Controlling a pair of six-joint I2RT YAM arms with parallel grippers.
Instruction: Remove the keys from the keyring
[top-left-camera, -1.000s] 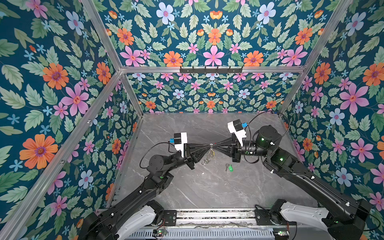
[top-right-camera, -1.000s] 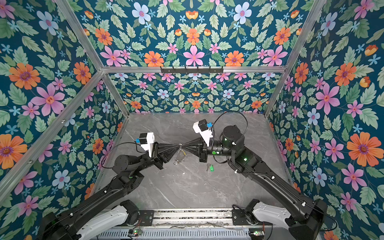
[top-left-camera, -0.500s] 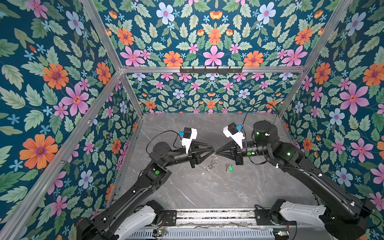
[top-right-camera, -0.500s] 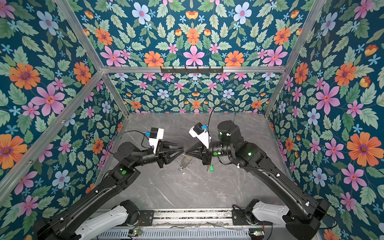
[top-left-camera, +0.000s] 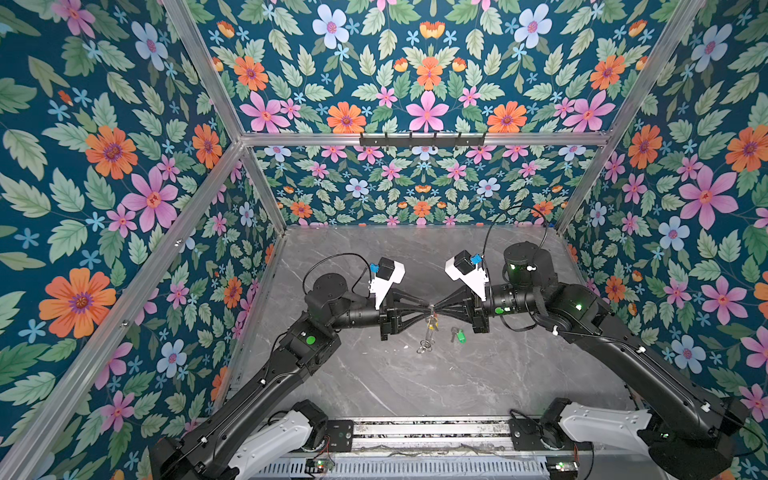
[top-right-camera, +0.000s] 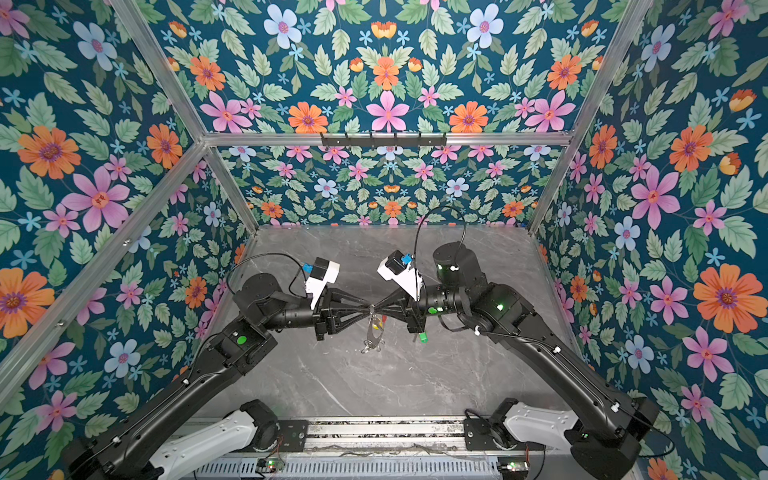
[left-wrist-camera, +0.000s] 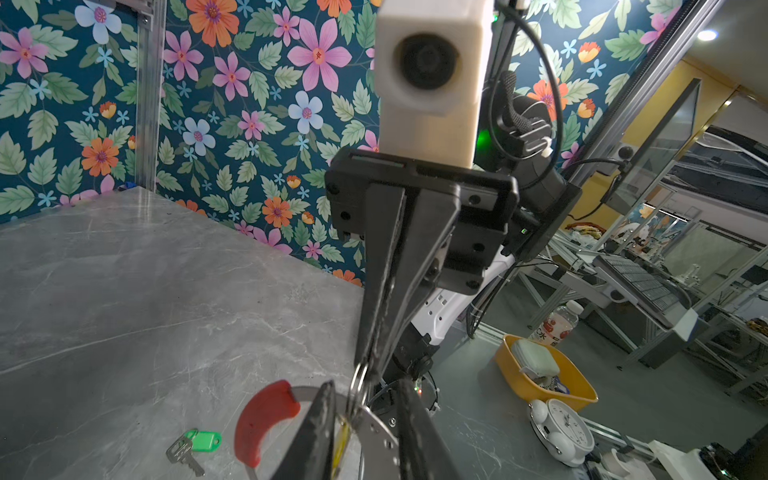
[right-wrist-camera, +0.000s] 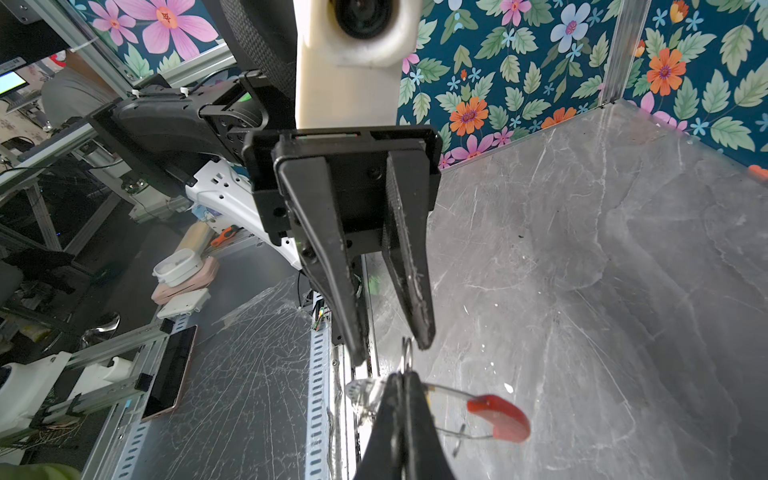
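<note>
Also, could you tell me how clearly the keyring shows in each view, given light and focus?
In both top views the light is even but the keyring is tiny, its wire barely resolved; in the left wrist view its red sleeve is close, dim and soft; in the right wrist view the sleeve is crisp and the tabletop shows pale glare.

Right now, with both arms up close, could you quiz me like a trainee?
1. True or false: the green key hangs on the keyring.
2. Which gripper is shut on the keyring? A left, B right, C neither.
3. Fill in: the hanging key between the grippers has a ___ head.
Key: 1 false, it lies on the table. 2 B, the right gripper. 3 yellow.
</note>
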